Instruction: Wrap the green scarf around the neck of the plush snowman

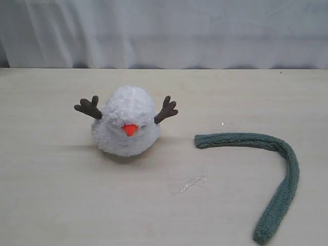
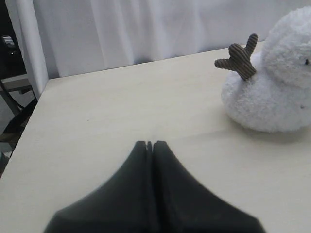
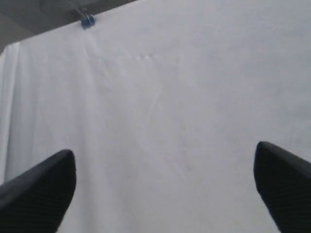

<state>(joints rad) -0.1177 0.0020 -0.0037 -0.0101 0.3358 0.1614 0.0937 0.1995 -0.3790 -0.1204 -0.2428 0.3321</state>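
Your left tool (image 2: 149,144) was pinched fully together, its two dark fingers meeting with no gap and nothing between them. It hung low over the bare counter (image 2: 97,121). The snowman (image 2: 272,92) sat near it, off to one side, and the tool did not touch it. One of the snowman's brown twig arms (image 2: 240,58) stuck up from the side facing that tool.

Your right tool (image 3: 164,153) stood wide, its fingers far apart at the two edges of its wrist view, and it held nothing. It faced only the white curtain (image 3: 170,97), where a small blue clip (image 3: 87,20) showed at the edge of the cloth.

In the exterior view the snowman sat upright on the counter, left of the middle. Its orange nose (image 1: 129,129) pointed toward the camera and both twig arms were raised outward. The scarf (image 1: 291,177) lay flat on the counter to the right, well apart from the snowman and not around its neck. It made a hook shape: one rounded end pointed toward the snowman, and the strip ran rightward from there. It then bent and came down toward the near edge of the counter, where the other end lay. A clear, crumpled plastic scrap (image 1: 185,183) lay on the counter in front of the gap between snowman and scarf, touching neither. The curtain hung behind the counter's far edge.
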